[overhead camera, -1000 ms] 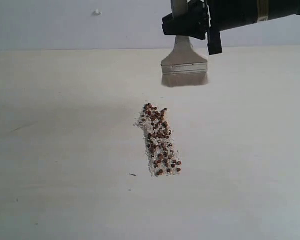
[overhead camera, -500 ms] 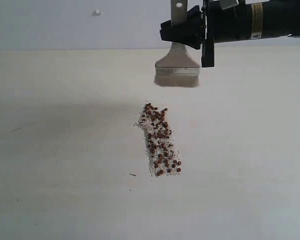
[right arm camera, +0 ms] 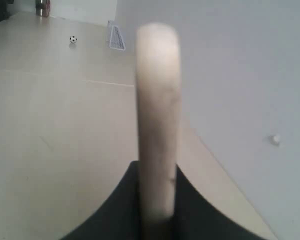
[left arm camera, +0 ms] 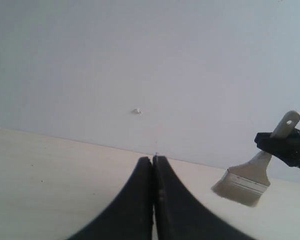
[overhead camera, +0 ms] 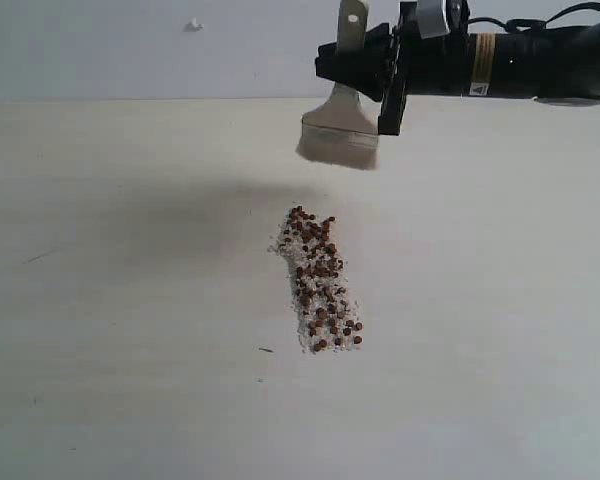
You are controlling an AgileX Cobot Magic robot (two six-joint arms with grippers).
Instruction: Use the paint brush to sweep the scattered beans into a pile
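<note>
The reddish-brown beans lie with whitish crumbs in a long narrow strip at the table's middle. Above and behind the strip hangs the paint brush, clear of the table, bristles down and slightly tilted, its holed handle end pointing up. My right gripper is shut on the wooden handle, reaching in from the right. The left wrist view shows my left gripper shut on nothing, over the table, with the paint brush off to one side. The left arm does not show in the exterior view.
A pale wall with a small white knob rises behind the table's far edge. A thin dark speck lies left of the strip's near end. In the right wrist view a small ball and a net stand on the table.
The right gripper has carried the brush to the left and tilted it, so more of the handle end shows above the fingers. The beans have not moved.
</note>
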